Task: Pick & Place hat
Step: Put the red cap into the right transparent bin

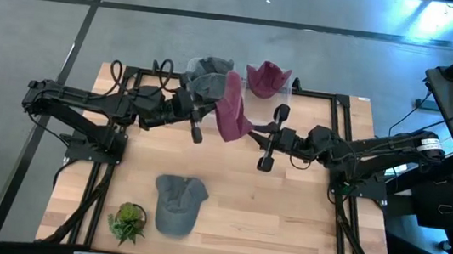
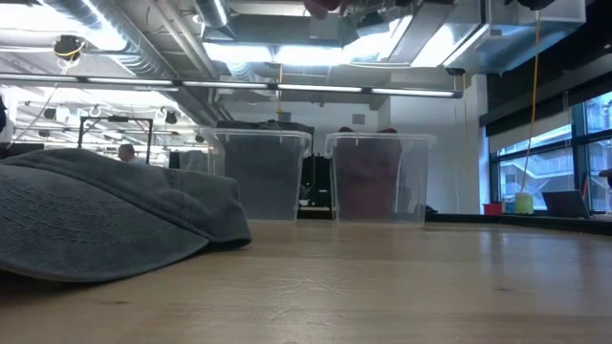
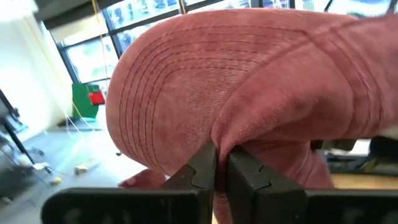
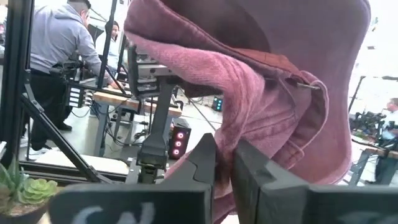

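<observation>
Two dark jointed arms w/ black looped cables — left pincer (image 3: 221, 171) fingers matte black, notched inner edges.

Grey floor (image 1: 32, 28), ceiling lights (image 2: 287, 53)

I see a maroon cap (image 1: 230, 110) held off the table, crumpled and hanging roughly edge-on, brim stitching visible. It sits just in front of the two clear bins (image 1: 220, 71) at the far edge. A grey cap (image 1: 177, 204) lies flat, crown up, well nearer than those bins.
</observation>
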### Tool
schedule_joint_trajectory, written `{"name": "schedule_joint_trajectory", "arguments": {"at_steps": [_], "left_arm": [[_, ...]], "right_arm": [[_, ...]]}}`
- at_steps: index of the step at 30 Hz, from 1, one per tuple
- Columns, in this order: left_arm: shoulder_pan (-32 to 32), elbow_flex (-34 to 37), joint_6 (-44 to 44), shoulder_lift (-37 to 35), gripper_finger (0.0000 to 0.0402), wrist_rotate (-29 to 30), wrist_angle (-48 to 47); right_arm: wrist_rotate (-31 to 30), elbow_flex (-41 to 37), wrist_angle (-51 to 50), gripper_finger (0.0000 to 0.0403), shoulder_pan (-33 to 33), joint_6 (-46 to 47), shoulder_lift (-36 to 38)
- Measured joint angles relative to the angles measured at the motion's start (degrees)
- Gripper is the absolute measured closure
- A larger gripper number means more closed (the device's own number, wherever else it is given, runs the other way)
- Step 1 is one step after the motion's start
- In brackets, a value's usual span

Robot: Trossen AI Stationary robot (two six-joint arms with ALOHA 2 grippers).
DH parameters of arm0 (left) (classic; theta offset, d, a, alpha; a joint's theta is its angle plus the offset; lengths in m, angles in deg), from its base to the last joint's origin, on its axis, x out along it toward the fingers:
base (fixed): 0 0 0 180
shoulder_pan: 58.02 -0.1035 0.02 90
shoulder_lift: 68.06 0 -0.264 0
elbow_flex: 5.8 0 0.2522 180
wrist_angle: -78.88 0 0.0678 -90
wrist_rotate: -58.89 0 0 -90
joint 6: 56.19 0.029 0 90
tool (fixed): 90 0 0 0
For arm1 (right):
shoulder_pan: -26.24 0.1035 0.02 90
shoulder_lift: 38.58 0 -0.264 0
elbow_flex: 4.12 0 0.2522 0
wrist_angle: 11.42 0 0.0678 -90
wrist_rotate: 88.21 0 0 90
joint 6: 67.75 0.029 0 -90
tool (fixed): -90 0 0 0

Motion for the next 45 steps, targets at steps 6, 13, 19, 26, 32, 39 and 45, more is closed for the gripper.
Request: {"name": "schedule_joint_trajectory", "arguments": {"at_steps": [6,13,19,26,32,39,45], "left_arm": [[0.0,0.0,4.0,0.0,0.0357,0.4,-0.2],[0.5,0.0,4.0,-1.4,0.0296,1.7,-3.9],[1.9,-0.1,1.4,-5.0,0.0272,1.8,-13.3],[2.3,-0.1,-2.0,-6.4,0.0273,1.9,-22.8],[2.1,-0.1,-2.0,-5.7,0.0272,2.1,-27.6],[2.1,0.0,-1.4,-5.1,0.0271,2.2,-27.6],[0.8,0.0,-0.3,-4.9,0.0274,3.2,-27.7]], "right_arm": [[-1.7,0.0,0.0,0.0371,0.0,1.1,0.0],[-3.1,0.2,-2.5,0.0372,0.0,0.2,1.7],[-2.6,10.4,-33.6,0.0372,0.0,8.5,6.0],[6.4,32.8,-77.0,0.0372,-3.2,18.1,4.8],[17.1,45.1,-98.4,0.0368,-10.1,26.2,2.6],[18.9,51.5,-120.8,0.0372,-17.2,29.1,-2.3],[17.3,58.8,-129.6,0.0372,-18.0,19.0,-9.1]]}}
